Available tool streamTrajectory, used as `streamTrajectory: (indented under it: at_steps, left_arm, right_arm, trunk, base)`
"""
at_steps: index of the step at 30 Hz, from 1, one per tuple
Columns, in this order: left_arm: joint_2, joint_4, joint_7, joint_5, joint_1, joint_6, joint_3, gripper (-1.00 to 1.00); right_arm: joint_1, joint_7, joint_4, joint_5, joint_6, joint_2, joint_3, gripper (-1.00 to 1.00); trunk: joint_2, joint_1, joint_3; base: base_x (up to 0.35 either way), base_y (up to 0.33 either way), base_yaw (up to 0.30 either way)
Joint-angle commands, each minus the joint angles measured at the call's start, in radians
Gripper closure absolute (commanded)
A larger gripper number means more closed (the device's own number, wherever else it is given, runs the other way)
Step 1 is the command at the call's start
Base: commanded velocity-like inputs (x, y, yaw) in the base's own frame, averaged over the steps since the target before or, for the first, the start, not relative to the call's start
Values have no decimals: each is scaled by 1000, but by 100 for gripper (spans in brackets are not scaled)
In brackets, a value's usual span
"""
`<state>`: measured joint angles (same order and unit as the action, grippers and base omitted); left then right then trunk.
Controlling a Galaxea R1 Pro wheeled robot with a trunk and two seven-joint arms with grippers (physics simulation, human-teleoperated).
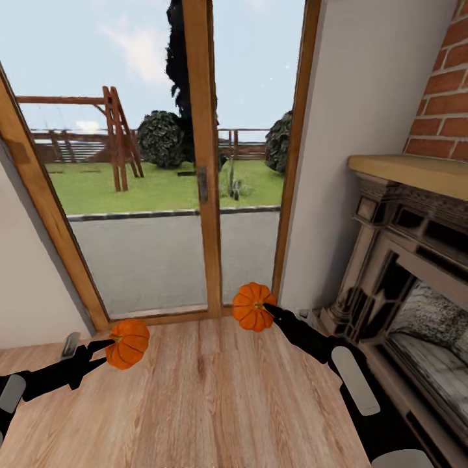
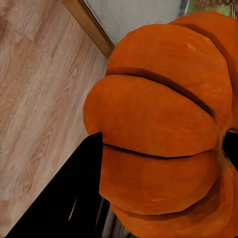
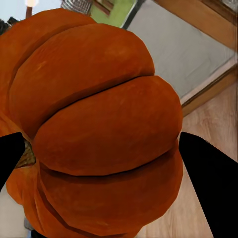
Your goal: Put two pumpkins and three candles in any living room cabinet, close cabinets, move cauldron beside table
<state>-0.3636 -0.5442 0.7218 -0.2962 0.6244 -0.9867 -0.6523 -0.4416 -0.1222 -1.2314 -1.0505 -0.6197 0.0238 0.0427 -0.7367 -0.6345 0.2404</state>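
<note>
Two orange ribbed pumpkins are held up above the wooden floor. My left gripper (image 1: pixel 112 348) is shut on one pumpkin (image 1: pixel 129 344), which looms close in the left wrist view (image 2: pixel 158 129) with a dark finger (image 2: pixel 64 198) beside it. My right gripper (image 1: pixel 265 309) is shut on the other pumpkin (image 1: pixel 252 307); in the right wrist view this pumpkin (image 3: pixel 99 129) sits between two black fingertips (image 3: pixel 208 183). The candles, cabinet, table and cauldron are out of view.
A tall wood-framed glass door (image 1: pixel 201 182) stands straight ahead, with a garden outside. A dark carved fireplace (image 1: pixel 409 273) with a tan mantel and brick above it fills the right side. A pale wall (image 1: pixel 26 286) is at the left. Light wooden floor (image 1: pixel 208 403) lies below.
</note>
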Motion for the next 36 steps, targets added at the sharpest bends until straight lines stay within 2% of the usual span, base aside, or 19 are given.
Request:
streamTrajectory:
  at_steps: [1,12,23,36]
  left_arm:
    - [0,0,-4,-1,0,0,0,100]
    - [0,0,-3,-1,0,0,0,100]
    - [0,0,-4,0,0,0,0,100]
    - [0,0,-4,-1,0,1,0,100]
  right_arm:
    - [0,4,0,-3,0,0,0,100]
    - [0,4,0,-3,2,0,0,100]
    - [0,4,11,-3,21,-1,0,100]
    - [0,4,15,-3,23,-1,0,100]
  trunk:
    - [0,0,0]
    - [0,0,0]
    - [0,0,0]
    - [0,0,0]
  base:
    - [-178,224,-281]
    - [-145,200,-282]
    - [-29,18,-282]
    - [-121,86,-282]
